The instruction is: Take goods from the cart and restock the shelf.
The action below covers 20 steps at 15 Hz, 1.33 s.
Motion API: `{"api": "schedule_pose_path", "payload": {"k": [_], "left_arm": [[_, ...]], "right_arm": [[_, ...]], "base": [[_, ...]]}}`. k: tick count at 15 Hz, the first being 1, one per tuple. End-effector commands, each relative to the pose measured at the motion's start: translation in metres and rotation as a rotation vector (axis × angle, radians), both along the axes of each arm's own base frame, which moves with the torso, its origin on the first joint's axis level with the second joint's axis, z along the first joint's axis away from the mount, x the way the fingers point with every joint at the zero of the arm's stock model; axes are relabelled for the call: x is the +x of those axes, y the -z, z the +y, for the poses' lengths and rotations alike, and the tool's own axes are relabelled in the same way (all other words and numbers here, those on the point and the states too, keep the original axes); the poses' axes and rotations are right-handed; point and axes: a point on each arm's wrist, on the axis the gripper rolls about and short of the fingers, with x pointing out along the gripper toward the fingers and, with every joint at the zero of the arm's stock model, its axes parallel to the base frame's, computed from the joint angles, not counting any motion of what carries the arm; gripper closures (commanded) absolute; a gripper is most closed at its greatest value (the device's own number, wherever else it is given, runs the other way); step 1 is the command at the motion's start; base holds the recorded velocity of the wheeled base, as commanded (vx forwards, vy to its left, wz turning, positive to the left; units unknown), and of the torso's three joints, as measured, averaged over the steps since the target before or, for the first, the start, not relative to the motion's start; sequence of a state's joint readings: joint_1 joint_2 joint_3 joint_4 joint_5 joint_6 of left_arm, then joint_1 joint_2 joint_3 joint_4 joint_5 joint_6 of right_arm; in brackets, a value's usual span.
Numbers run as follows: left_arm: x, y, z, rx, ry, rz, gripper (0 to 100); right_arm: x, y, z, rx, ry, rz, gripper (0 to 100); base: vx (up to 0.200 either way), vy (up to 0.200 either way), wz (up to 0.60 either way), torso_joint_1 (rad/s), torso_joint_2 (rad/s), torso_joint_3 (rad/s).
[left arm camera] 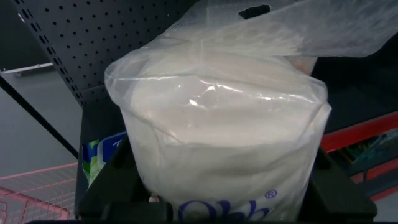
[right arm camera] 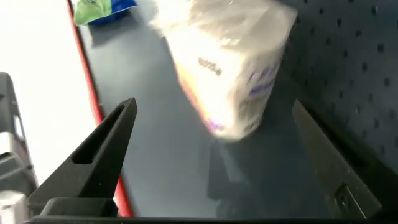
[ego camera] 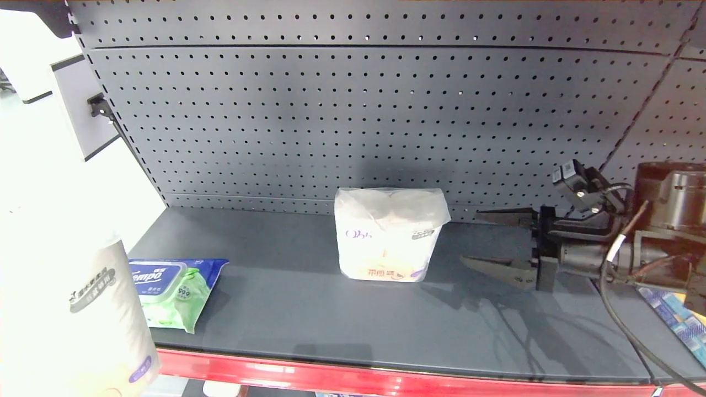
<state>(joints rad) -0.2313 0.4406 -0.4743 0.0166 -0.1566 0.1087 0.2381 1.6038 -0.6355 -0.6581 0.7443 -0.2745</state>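
A white paper pack in clear wrap point(ego camera: 389, 237) stands upright in the middle of the grey shelf point(ego camera: 309, 309), near the pegboard back. My right gripper point(ego camera: 471, 237) hovers just to its right, open, with nothing between its fingers; in the right wrist view the pack point(right arm camera: 230, 68) lies ahead of the open gripper point(right arm camera: 214, 106). My left gripper point(left arm camera: 224, 202) is shut on a second wrapped white paper pack point(left arm camera: 217, 130), which looms at the lower left of the head view point(ego camera: 77, 314), in front of the shelf's left end.
A blue and green wet-wipes pack point(ego camera: 174, 292) lies flat on the shelf's left part. Blue packets point(ego camera: 675, 317) sit at the right edge. The shelf has a red front lip point(ego camera: 386, 377). Red cart wire point(left arm camera: 31, 193) is below the left arm.
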Motion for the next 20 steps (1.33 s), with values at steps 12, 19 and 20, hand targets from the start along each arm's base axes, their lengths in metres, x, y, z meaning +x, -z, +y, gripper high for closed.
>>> {"api": "schedule_pose_path", "payload": {"k": [12,19,20], "left_arm": [[0.006,-0.001,-0.001,0.008,-0.004,0.021,100],[0.009,-0.002,-0.002,0.012,-0.004,0.036,100],[0.009,-0.002,-0.002,0.012,-0.004,0.038,100]], "right_arm": [[0.075,0.031,0.028,-0.042,-0.131,-0.036,0],[0.092,0.035,0.05,-0.033,-0.183,-0.052,0],[0.093,0.034,0.052,-0.031,-0.189,-0.055,0]], "base": [[0.0,0.0,0.0,0.0,0.0,0.0],[0.0,0.0,0.0,0.0,0.0,0.0],[0.0,0.0,0.0,0.0,0.0,0.0]]}}
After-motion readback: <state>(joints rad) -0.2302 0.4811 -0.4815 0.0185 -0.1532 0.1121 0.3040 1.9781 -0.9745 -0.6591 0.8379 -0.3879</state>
